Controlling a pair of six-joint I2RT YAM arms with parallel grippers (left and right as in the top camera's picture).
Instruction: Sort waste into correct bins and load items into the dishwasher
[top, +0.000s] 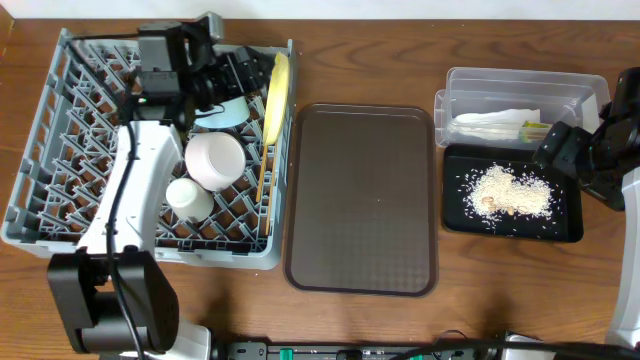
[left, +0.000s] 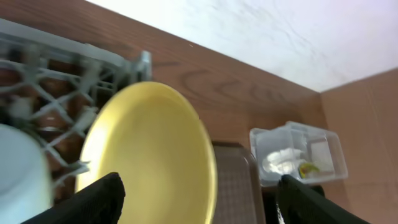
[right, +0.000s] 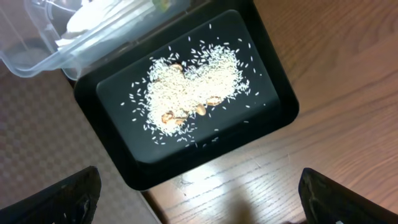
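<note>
— Yellow plate (top: 276, 95): we see it standing on edge along the right side of the grey rack (top: 220, 258), its long line running front to back, faces turned left and right.
— And the pincers?
— We see the left pincer (left: 199, 208) spread wide just beside the plate, clamping nothing. The right pincer (right: 208, 205) is spread too, above the black tray (right: 273, 93) of rice crumbs (right: 186, 87) on the wooden surface (right: 329, 168).
</note>
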